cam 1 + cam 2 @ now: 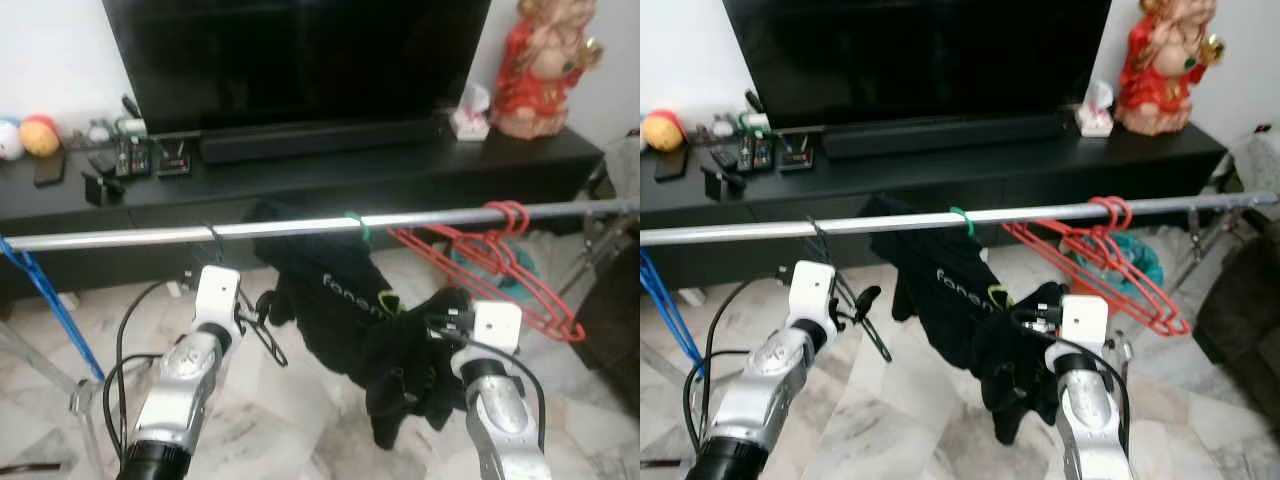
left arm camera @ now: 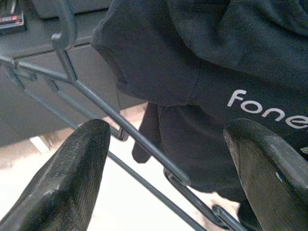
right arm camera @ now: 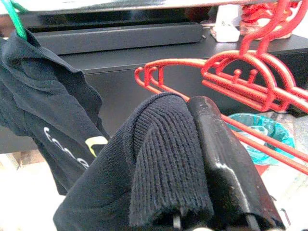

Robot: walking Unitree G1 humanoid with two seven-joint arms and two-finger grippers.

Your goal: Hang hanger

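A silver rail (image 1: 130, 238) runs across in front of me. A black garment with white lettering (image 1: 335, 288) hangs from it on a green hanger hook (image 1: 353, 227). My right gripper (image 3: 192, 144) is shut on a ribbed fold of this garment (image 3: 159, 159), low and to the right of the hook. A thin dark wire hanger (image 2: 130, 135) hangs from the rail at the left. My left gripper (image 2: 168, 168) is open, its two fingers on either side of that hanger's wires, not touching them. Several red hangers (image 1: 500, 262) hang further right on the rail.
Behind the rail stands a black TV console (image 1: 330, 180) with a large TV (image 1: 300, 50), a soundbar, small items and a red figurine (image 1: 540, 65). A blue hanger (image 1: 50, 300) slants at the left. A teal basket (image 1: 1135, 260) sits below the red hangers. Cables run along my arms above the marble floor.
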